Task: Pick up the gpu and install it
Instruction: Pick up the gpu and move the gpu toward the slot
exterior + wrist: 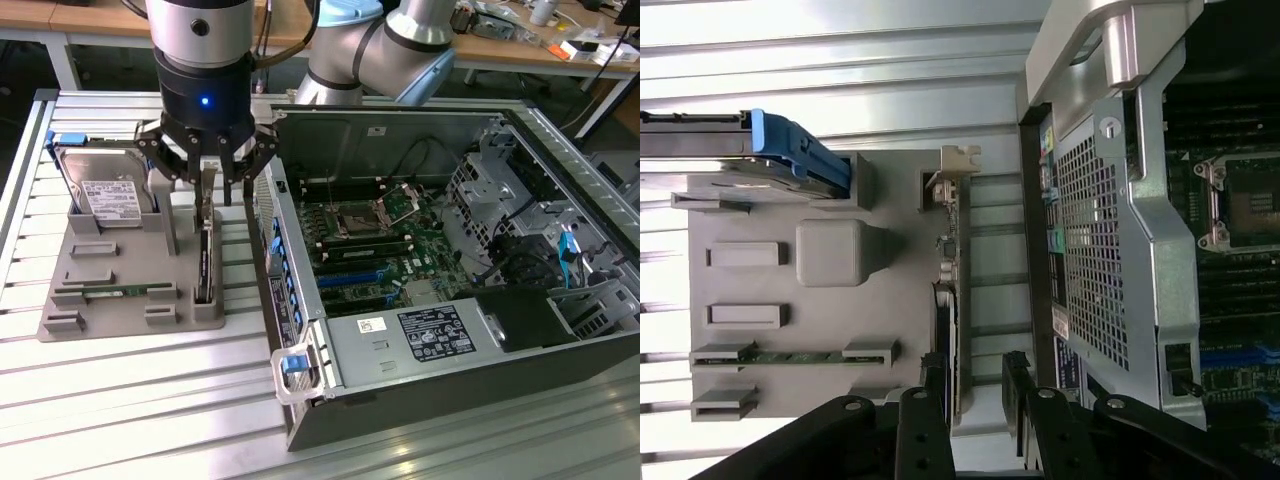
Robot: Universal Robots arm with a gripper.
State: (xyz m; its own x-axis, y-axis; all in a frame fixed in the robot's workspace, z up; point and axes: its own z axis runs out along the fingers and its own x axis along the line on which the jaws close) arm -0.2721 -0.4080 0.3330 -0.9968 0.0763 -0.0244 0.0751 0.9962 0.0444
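At the exterior view's left, a grey holder (130, 262) lies on the slatted metal bench (150, 400). A hard drive (105, 200) with a white label stands on edge in the holder's far corner, a blue clip on its side. Nearer the camera, a green memory stick (115, 292) sits low in a slot. On the holder's right-hand side the gpu (205, 265) stands on its long edge in a narrow slot, dark, with its silver bracket at the far end. The gripper (210, 195) hangs straight above it on the arm (400, 50), a blue light on its body. Its jaws are spread and straddle the card's upper edge, one finger on each side. In the wrist view the gpu (956, 300) runs between the black fingers (1015, 385) of the gripper (975, 385), with a gap on one side, so the card is not clamped and rests in its slot. Just beside the holder to the right stands the open computer case (400, 370), a blue latch (293, 365) at its near corner. Inside lies the motherboard (370, 250) with its CPU socket (360, 215), blue slots along its near edge and a labelled power supply (430, 335) in front. Drive cages fill the right end.
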